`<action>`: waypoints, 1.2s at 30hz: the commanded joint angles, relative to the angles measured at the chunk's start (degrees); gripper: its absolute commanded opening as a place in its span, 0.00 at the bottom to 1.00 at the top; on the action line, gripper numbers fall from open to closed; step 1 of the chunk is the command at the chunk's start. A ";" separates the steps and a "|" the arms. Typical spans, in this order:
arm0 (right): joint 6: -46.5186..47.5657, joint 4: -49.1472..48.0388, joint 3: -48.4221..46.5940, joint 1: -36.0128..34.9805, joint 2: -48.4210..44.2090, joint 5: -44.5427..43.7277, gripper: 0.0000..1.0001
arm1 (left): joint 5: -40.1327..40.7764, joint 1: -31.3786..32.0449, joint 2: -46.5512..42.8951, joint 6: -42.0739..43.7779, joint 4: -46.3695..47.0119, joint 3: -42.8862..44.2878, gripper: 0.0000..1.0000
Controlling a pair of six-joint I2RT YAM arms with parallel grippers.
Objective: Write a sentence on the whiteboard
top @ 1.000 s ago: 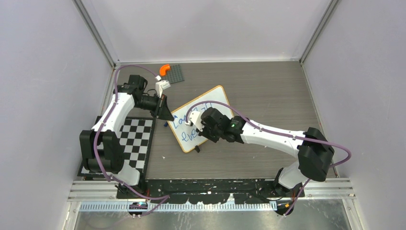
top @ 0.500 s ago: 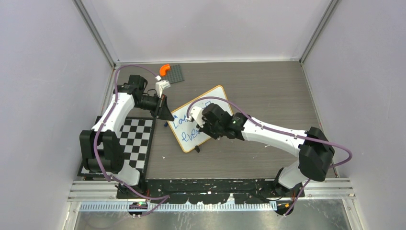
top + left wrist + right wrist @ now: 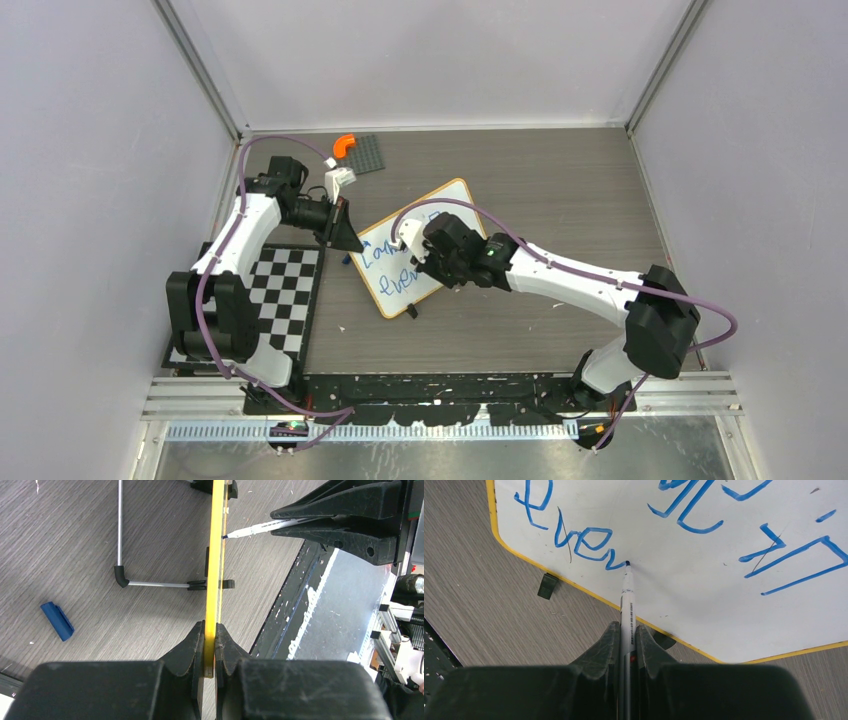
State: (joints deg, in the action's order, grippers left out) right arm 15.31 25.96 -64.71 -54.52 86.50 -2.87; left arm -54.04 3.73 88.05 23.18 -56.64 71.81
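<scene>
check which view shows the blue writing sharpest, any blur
Right wrist: the sentence is sharp and evenly lit, the right tool a dark, soft mass. Left wrist: the whiteboard shows edge-on only. Top external: writing small, partly behind the right arm.

I count 1 whiteboard (image 3: pixel 684 580) carrying 2 lines of blue writing, the sentence (image 3: pixel 388 265). There is 1 marker (image 3: pixel 627 600) and 1 loose blue cap (image 3: pixel 57 621). 2 grippers are in sight, the left gripper (image 3: pixel 210 630) and the right gripper (image 3: pixel 626 630). On the left lies 1 checkerboard mat (image 3: pixel 285 290), and farther back 1 studded plate (image 3: pixel 368 152) with 1 orange piece (image 3: pixel 344 144).
</scene>
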 commanded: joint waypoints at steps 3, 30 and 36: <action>0.42 -2.56 -1.06 0.80 -2.02 -1.98 0.00 | 0.96 0.05 -1.21 0.30 0.46 0.62 0.00; 0.43 -1.77 -2.63 3.02 -1.91 -2.40 0.00 | 1.13 0.18 -1.50 0.28 0.53 0.61 0.00; 0.76 -1.55 -2.84 3.32 -1.38 -2.08 0.00 | 1.22 0.15 -1.48 0.53 0.46 0.55 0.00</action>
State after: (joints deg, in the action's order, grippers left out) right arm 15.11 26.81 -65.91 -51.55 85.73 -3.51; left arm -54.04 3.73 88.05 23.05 -56.62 71.81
